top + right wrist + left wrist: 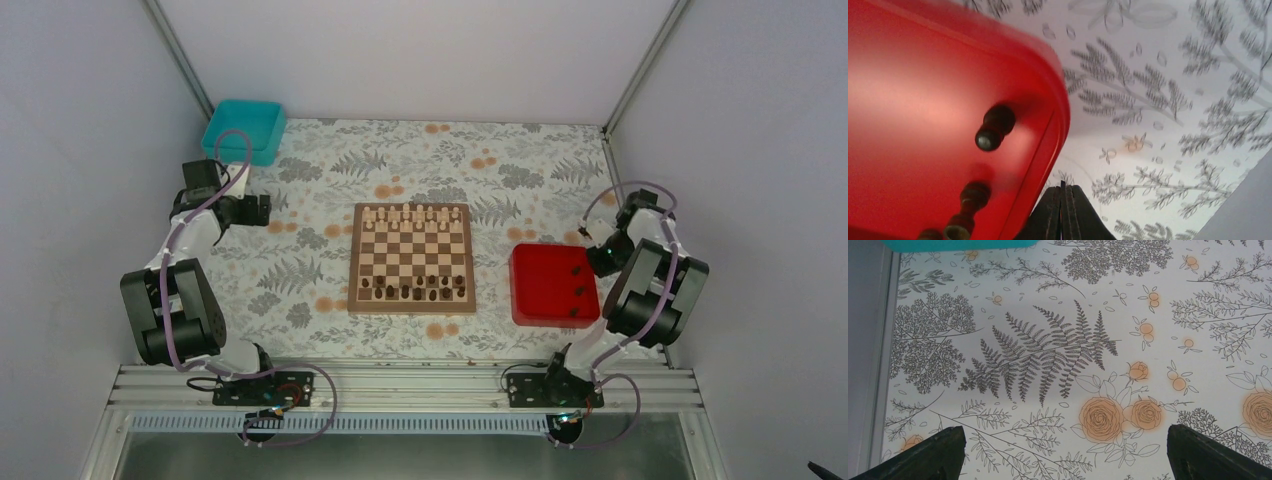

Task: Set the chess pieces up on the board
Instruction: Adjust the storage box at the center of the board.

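Note:
The wooden chessboard (411, 258) lies mid-table. Several tiny dark chess pieces (415, 290) stand in its two near rows; cream pieces line the far rows. Three more dark pieces (578, 290) lie in the red tray (540, 285) to the right of the board; the right wrist view shows them (993, 127) close up. My right gripper (586, 236) (1063, 187) is shut and empty, just outside the tray's far right corner. My left gripper (262, 208) (1063, 440) is open and empty over the floral cloth, left of the board.
A teal bin (243, 130) stands at the back left; its edge shows in the left wrist view (958, 245). The table wears a floral cloth (300, 270). White walls close in on both sides and the back.

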Action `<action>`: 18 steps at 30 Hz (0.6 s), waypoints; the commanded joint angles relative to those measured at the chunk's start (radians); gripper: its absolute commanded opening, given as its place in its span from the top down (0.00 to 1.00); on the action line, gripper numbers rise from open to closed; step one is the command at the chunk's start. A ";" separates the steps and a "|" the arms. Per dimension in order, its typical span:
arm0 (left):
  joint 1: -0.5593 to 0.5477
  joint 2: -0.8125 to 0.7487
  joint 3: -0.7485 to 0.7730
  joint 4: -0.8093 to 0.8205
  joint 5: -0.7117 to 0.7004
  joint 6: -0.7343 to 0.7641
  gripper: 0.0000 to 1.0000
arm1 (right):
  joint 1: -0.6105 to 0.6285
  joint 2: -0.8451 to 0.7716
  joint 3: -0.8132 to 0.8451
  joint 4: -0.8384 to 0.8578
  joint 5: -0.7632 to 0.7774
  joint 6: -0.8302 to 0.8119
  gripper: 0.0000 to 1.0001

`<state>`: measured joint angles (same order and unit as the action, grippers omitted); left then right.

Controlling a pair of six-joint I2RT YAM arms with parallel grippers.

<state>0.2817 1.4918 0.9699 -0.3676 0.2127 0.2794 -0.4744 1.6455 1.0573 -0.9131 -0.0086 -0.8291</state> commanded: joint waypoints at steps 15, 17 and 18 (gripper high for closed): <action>0.020 -0.007 -0.011 0.024 -0.020 -0.005 0.00 | 0.316 0.151 0.161 0.038 -0.068 0.145 0.94; 0.020 -0.007 -0.010 0.024 -0.020 -0.005 0.00 | 0.347 0.155 0.174 0.039 -0.081 0.153 0.94; 0.020 -0.006 -0.010 0.023 -0.020 -0.005 0.00 | 0.363 0.155 0.178 0.039 -0.082 0.156 0.93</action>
<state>0.2962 1.4918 0.9680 -0.3595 0.1967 0.2794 -0.1627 1.7912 1.1976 -0.8856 -0.0517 -0.7132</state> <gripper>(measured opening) 0.999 0.061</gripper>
